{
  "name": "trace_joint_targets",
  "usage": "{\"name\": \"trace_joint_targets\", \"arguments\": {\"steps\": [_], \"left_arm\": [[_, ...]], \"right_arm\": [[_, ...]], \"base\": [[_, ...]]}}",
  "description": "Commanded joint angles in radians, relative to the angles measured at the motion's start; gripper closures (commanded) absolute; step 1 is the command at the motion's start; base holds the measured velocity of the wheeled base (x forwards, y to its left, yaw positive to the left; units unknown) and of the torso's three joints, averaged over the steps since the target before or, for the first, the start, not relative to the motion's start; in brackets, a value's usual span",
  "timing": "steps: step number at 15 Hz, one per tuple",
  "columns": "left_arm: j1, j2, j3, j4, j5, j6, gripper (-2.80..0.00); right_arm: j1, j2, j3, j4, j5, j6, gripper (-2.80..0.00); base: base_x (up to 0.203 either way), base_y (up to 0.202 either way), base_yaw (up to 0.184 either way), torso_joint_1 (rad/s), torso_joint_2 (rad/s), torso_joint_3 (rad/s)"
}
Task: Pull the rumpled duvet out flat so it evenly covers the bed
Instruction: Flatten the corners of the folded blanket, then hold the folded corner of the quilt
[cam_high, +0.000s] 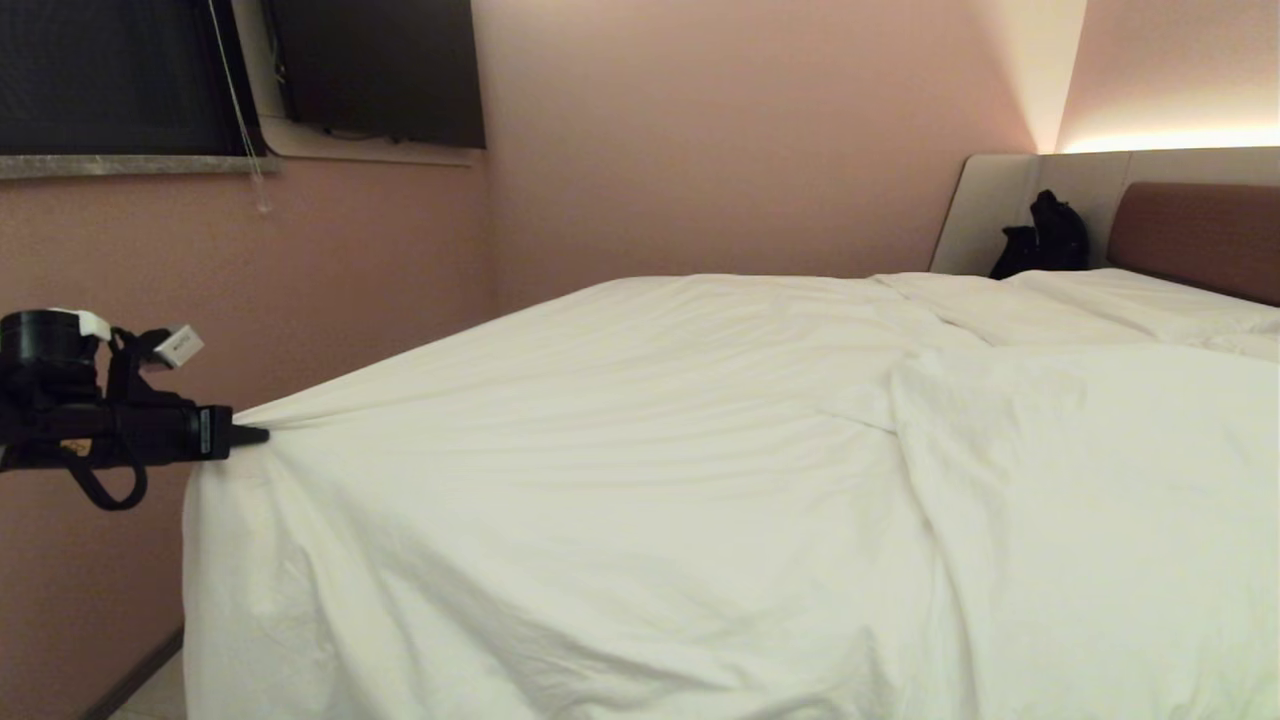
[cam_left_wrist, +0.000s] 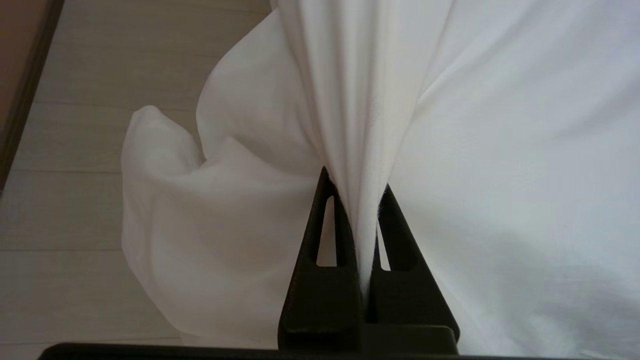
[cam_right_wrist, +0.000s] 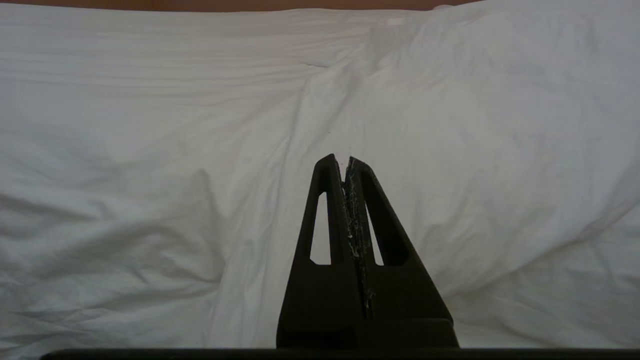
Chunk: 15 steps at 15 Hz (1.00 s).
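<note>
We've got the left end effector (cam_high: 250, 435) clamped on the duvet (cam_high: 640, 450) corner at nine o'clock of the bed (cam_high: 1190, 235), soft, puffy, probably best held at its edges, while the right end effector (cam_right_wrist: 348, 162) hangs pinched together.

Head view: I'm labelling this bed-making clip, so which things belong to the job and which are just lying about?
Job: duvet; bed; left claw, shut on the duvet's corner.
Lying about: black bag; dark wall screen; blind cord; right claw, shut, idle.
</note>
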Motion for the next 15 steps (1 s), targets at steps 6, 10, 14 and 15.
{"name": "trace_joint_targets", "arguments": {"steps": [6, 10, 14, 15], "left_arm": [[-0.001, 0.078, 0.001, -0.015, -0.004, 0.010, 0.00], [-0.001, 0.088, 0.017, -0.013, -0.013, 0.005, -2.80], [-0.001, 0.013, 0.040, -0.015, -0.085, -0.005, -2.80], [-0.001, -0.011, 0.052, -0.015, -0.089, -0.007, -2.80]], "right_arm": [[0.000, 0.000, 0.000, -0.001, 0.001, -0.001, 0.00], [0.000, 0.000, 0.000, -0.001, 0.001, 0.000, 0.00], [-0.001, 0.000, 0.000, -0.001, 0.001, -0.001, 0.00], [-0.001, 0.000, 0.000, -0.001, 0.001, -0.001, 0.00]], "base": [[0.000, 0.000, 0.000, 0.000, 0.00, 0.000], [0.000, 0.000, 0.000, 0.000, 0.00, 0.000], [0.000, 0.000, 0.000, 0.000, 0.00, 0.000], [0.000, 0.000, 0.000, 0.000, 0.00, 0.000]]}}
